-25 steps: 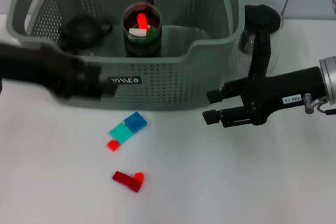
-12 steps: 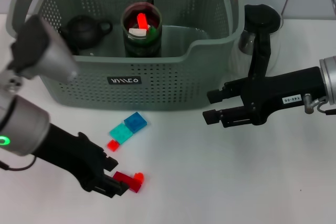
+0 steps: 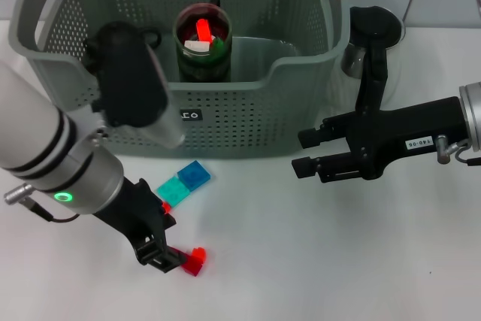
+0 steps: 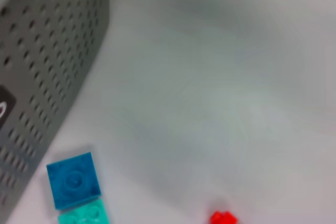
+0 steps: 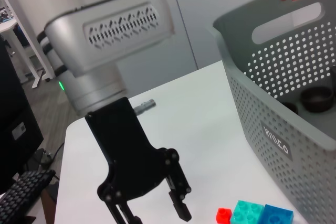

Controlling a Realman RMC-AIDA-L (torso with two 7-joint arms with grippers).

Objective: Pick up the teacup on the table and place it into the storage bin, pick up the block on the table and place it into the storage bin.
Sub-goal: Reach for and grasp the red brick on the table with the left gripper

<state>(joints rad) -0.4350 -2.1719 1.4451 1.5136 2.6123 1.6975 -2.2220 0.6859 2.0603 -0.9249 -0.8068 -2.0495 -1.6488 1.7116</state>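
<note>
Head view: left claw (image 3: 161,253) is lowered toward the dark red block (image 3: 194,261) near the tabletop's front edge; jaws are still above it, closure cannot be told. Right claw (image 3: 304,152) is held open, empty, beside the storage bin (image 3: 248,122). A dark teapot-like piece (image 3: 146,37) is partly hidden inside; the teacup step is judged done, the block outstanding.

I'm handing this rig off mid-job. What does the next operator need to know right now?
Left gripper: open, just above the dark red block on the table; grip not confirmed.
Right gripper: open, hovering beside the storage bin's right end.
Done: a dark cup stands in the bin; whether it is the teacup is unclear.
Left: go down, close on the red block, lift it and drop it in the bin. The blue and teal blocks lie in front of the bin.
</note>
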